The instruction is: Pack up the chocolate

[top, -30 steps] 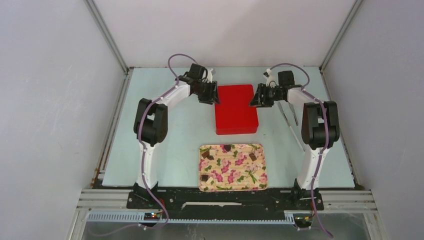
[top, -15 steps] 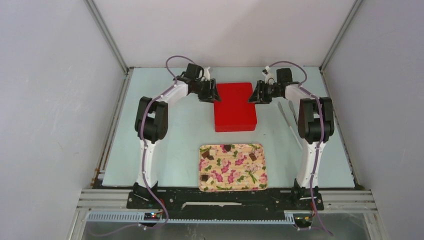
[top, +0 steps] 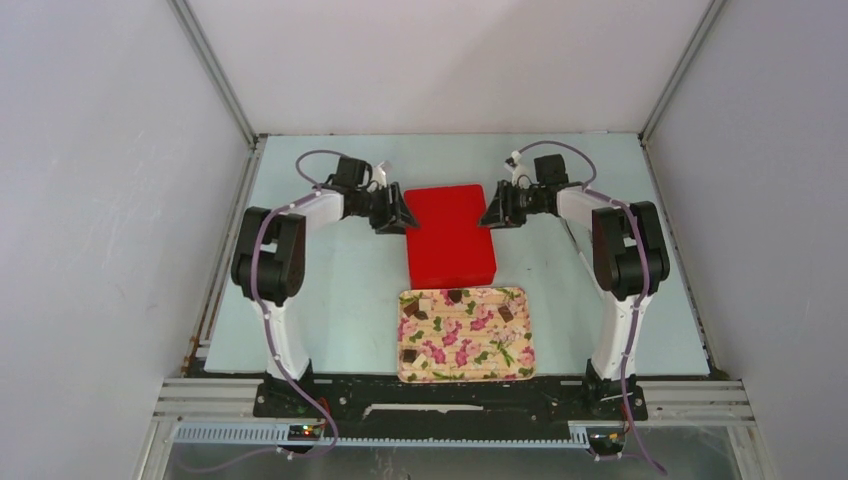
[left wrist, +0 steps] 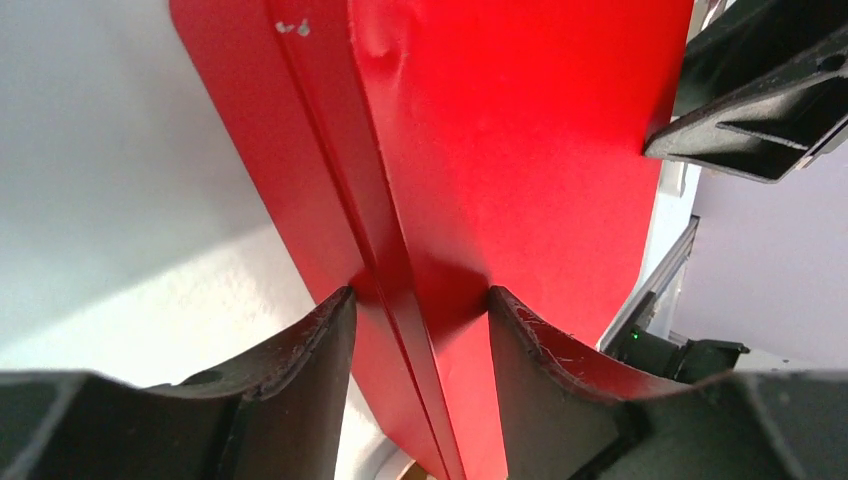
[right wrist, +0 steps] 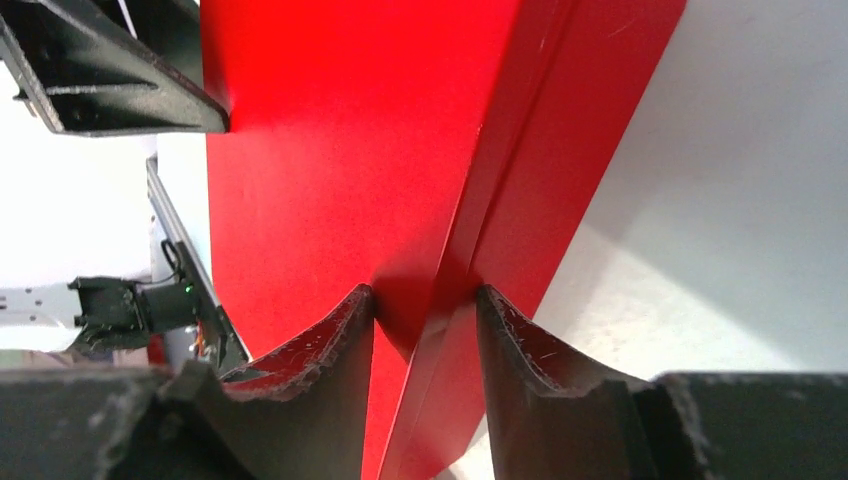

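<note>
Several dark brown chocolate pieces (top: pixel 455 296) lie on the flowered tray (top: pixel 466 372) near the table's front; a few pale pieces show beside them. A closed red box (top: pixel 450 235) sits just behind the tray. My left gripper (top: pixel 400 218) is shut on the box's left edge, which the left wrist view shows between the fingers (left wrist: pixel 420 300). My right gripper (top: pixel 490 215) is shut on the box's right edge, seen in the right wrist view (right wrist: pixel 425 295). The red box fills both wrist views (left wrist: pixel 500 150) (right wrist: pixel 350 150).
The pale table (top: pixel 340 290) is walled by grey panels on the left, back and right. The arm bases stand at the near edge on either side of the tray. The opposite gripper shows in each wrist view (left wrist: pixel 760 100) (right wrist: pixel 100 70).
Both grippers, holding the red box, have moved left and toward the tray. The box now sits closer to the tray and further left. The chocolates and tray have not moved.
</note>
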You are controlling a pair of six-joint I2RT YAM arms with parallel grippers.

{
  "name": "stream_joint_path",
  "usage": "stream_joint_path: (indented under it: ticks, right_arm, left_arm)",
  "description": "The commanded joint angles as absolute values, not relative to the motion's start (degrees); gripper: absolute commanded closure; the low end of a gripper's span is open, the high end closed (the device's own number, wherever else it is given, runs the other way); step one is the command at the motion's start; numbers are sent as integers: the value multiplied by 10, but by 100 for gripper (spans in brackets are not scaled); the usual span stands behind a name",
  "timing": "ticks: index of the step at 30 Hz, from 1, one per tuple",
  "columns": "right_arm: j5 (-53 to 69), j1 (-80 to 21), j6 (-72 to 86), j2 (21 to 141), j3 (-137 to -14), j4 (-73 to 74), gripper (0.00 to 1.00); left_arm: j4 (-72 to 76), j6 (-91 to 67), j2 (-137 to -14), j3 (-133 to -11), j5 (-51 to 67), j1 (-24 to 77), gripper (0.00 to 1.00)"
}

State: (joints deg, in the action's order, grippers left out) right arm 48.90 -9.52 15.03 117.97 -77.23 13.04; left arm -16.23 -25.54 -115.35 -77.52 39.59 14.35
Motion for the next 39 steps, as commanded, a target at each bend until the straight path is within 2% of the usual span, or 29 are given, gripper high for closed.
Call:
stream_joint_path:
  ticks: [1,6,11,19,23,25,27,29,30,32,36,37,39]
  right_arm:
    - [504,-161,161,1175,-720,141,62]
    - [490,-156,175,1176,-739,121,60]
    - [444,-145,177,1193,-780,128,47]
    - [420,-143,162,1250,-890,180,46]
    - [401,-138,116,1226,-926,215,44]
    - [388,-130,96,1200,-948,230,40]
    - [380,-118,90,1172,-963,231,28]
    - [390,-108,96,1152,-975,216,26]
    - [403,-104,103,1149,-984,203,27]
    - [440,-98,130,1156,-997,167,38]
    - [524,-97,226,1213,-1024,59,82]
    - [537,-97,250,1238,-1036,36,89]
    - [555,-103,305,1289,-1065,10,94]
  left_arm:
    - [-172,-232,-1130,-711,411,139,46]
    - [-203,-209,-1145,-747,392,117,45]
    - [-203,-214,-1168,-781,378,97,44]
    - [-216,-222,-1200,-856,394,93,43]
    - [-224,-221,-1205,-873,399,94,43]
    - [-224,-219,-1204,-874,397,94,43]
    - [-226,-219,-1208,-875,395,94,43]
    - [-226,-218,-1213,-877,394,94,43]
    - [-227,-218,-1216,-878,394,94,43]
    - [-229,-219,-1221,-882,394,94,43]
    - [-233,-216,-1226,-888,393,94,43]
    - [-234,-215,-1226,-888,393,94,43]
    - [-238,-212,-1226,-889,393,94,43]
